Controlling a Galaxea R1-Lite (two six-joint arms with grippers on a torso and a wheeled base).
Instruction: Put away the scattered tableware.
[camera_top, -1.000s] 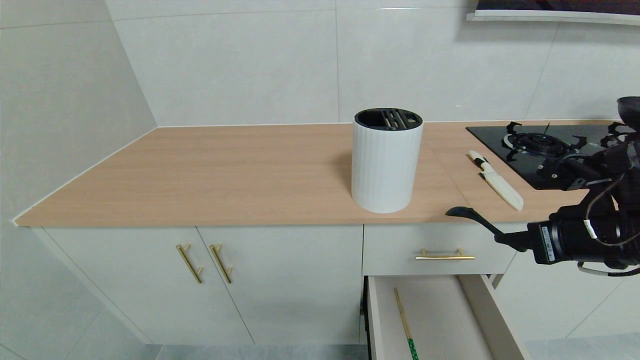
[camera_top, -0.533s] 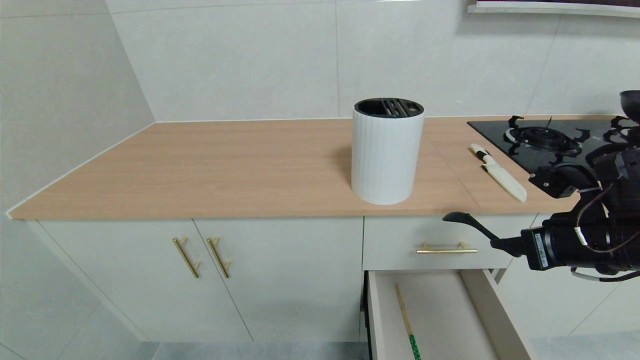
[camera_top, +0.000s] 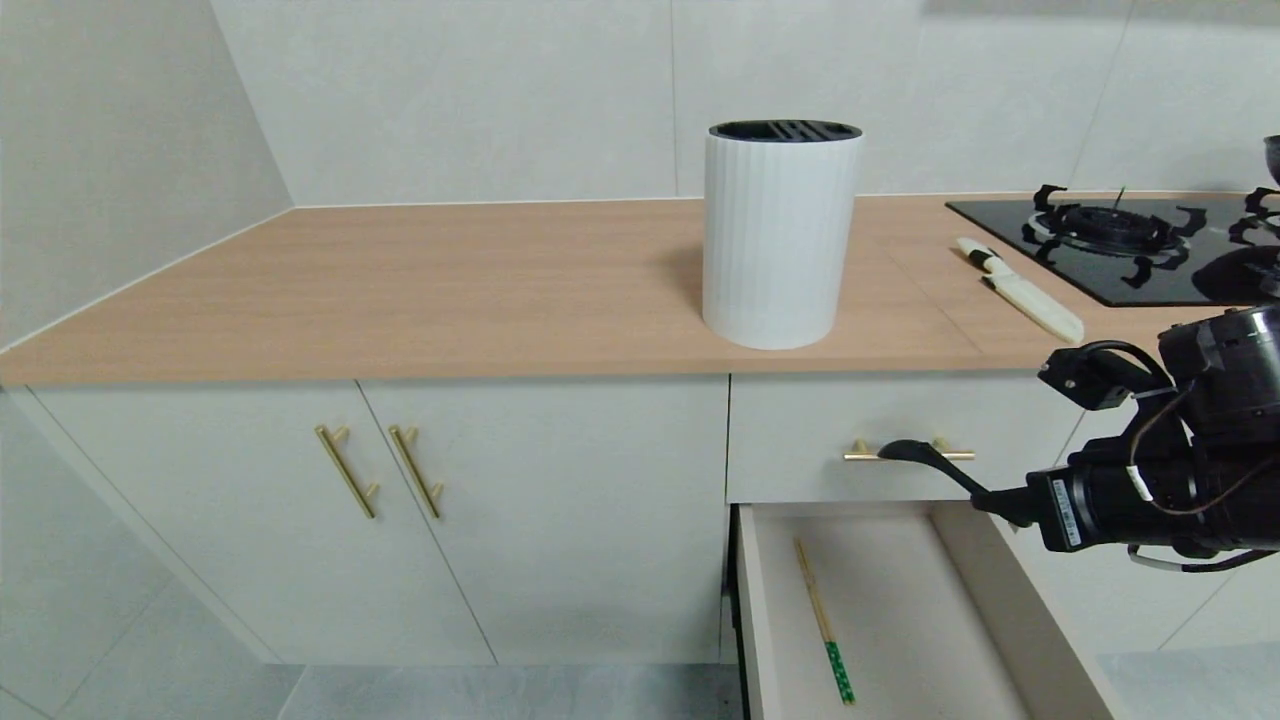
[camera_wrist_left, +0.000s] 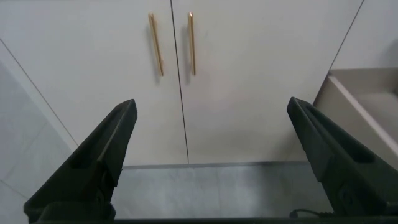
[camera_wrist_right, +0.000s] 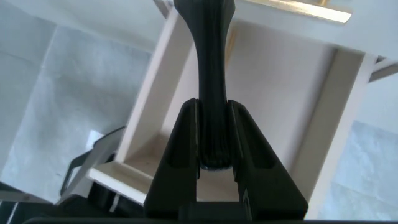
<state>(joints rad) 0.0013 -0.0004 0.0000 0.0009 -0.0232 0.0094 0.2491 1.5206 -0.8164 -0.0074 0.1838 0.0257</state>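
One black spoon (camera_top: 932, 463) inside right tool (camera_wrist_right: 212, 115)

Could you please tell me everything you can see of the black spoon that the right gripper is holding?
The black spoon looks like matte plastic, one colour throughout, with a small rounded bowl and a slim handle that thickens toward its ribbed end. The right gripper is shut on that end, a finger on each side. The spoon hangs roughly level in the air over the open drawer, bowl pointing to the robot's left, touching nothing else.
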